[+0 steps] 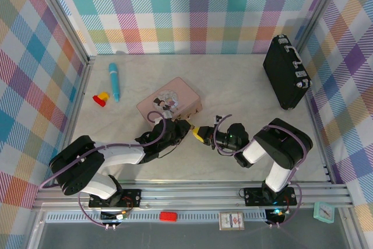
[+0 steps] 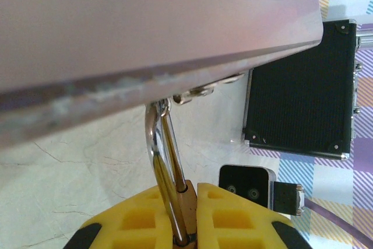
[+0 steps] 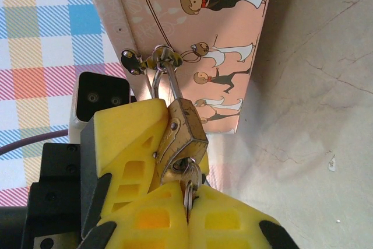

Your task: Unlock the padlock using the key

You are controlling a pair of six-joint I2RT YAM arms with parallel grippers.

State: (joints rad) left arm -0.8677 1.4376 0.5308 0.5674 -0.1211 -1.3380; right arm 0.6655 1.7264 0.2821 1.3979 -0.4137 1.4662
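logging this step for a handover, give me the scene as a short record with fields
padlock: brass, shackle through the latch of the pink tin box
left gripper: shut on the padlock body
right gripper: shut on the key, at the padlock's underside
lock state: cannot tell
nearby: black case at far right

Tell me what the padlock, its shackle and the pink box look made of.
Padlock: likely brass, dull gold with scuffed faces.
Shackle: probably steel, bright silver with mirror-like glints.
Box: seems thin painted tin, smooth pink with printed cartoon figures, paint worn along one edge; plastic cannot be ruled out.
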